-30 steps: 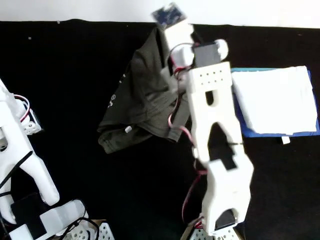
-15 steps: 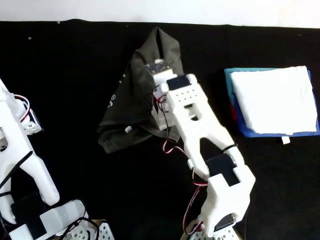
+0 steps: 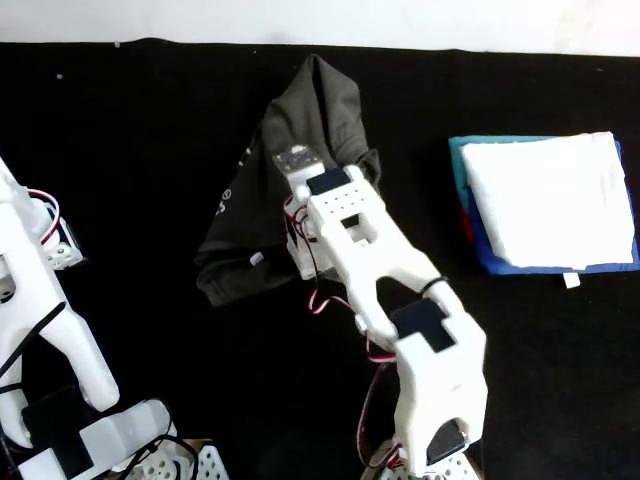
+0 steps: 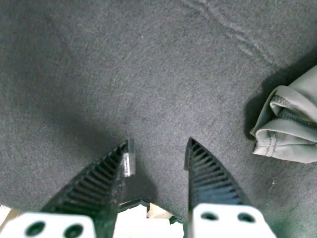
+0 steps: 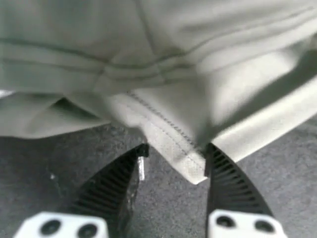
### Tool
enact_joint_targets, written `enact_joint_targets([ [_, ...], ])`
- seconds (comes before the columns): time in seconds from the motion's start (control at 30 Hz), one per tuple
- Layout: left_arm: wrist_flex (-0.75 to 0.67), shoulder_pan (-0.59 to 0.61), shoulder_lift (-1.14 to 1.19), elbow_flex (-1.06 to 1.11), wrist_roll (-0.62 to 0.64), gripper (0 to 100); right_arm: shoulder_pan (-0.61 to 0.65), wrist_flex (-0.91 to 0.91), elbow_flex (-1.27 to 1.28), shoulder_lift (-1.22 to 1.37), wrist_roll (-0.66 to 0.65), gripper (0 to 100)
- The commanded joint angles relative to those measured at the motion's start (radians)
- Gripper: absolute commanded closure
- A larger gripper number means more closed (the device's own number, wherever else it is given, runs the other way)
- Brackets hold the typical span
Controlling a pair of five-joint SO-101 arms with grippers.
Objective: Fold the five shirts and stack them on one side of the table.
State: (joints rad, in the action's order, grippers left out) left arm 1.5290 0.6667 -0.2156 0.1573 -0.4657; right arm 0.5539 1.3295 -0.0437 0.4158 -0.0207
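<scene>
By the table's [image 3: 130, 150] left edge the left gripper [image 4: 160, 144] hangs, jaws apart. The dark shirt [image 3: 305, 120] lies crumpled mid-table, long axis diagonal, narrow end toward the far edge. The right gripper [image 5: 176, 148] has its jaws apart around the shirt's hem.

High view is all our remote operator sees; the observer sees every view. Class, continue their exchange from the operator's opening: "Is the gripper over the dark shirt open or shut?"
Observer: Open. In its own wrist view the right gripper has its fingers apart.
Operator: Any cloth between them?
Observer: Yes, a stitched hem corner of the dark shirt lies between them, unclamped.
Operator: And the left gripper?
Observer: The left gripper is open as well, above bare table cover.
</scene>
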Motion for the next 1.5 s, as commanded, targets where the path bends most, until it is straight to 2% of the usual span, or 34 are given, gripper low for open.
enact_joint_targets([
  [0.0, -0.003, -0.013, -0.035, -0.002, -0.005, 83, -0.061, -0.001, -0.062, 0.007, 0.012, 83.1],
  [0.17, -0.005, -0.013, -0.035, -0.002, -0.005, 83, -0.127, -0.001, -0.067, 0.005, 0.006, 99.8],
  [0.4, -0.040, -0.013, -0.035, -0.002, -0.005, 83, -0.209, 0.079, -0.101, -0.047, -0.031, 99.3],
  [0.67, -0.040, -0.013, -0.035, -0.002, -0.005, 83, -0.228, 0.170, -0.107, -0.283, -0.071, 99.3],
  [0.87, -0.040, -0.012, -0.035, -0.002, -0.005, 83, -0.242, 0.312, -0.105, -0.447, -0.071, 99.3],
  [0.93, -0.040, -0.010, -0.035, -0.002, -0.005, 83, -0.278, 0.351, -0.105, -0.503, -0.074, 99.3],
  [1.13, -0.035, -0.018, -0.035, 0.013, -0.005, 83, -0.447, 0.320, -0.113, -0.676, -0.227, 99.3],
  [1.27, -0.037, -0.107, -0.035, 0.082, -0.008, 83, -0.516, 0.193, -0.105, -0.730, -0.265, 99.3],
  [1.47, -0.031, -0.355, -0.042, 0.147, -0.006, 83, -0.619, -0.027, -0.107, -0.739, -0.261, 99.3],
])
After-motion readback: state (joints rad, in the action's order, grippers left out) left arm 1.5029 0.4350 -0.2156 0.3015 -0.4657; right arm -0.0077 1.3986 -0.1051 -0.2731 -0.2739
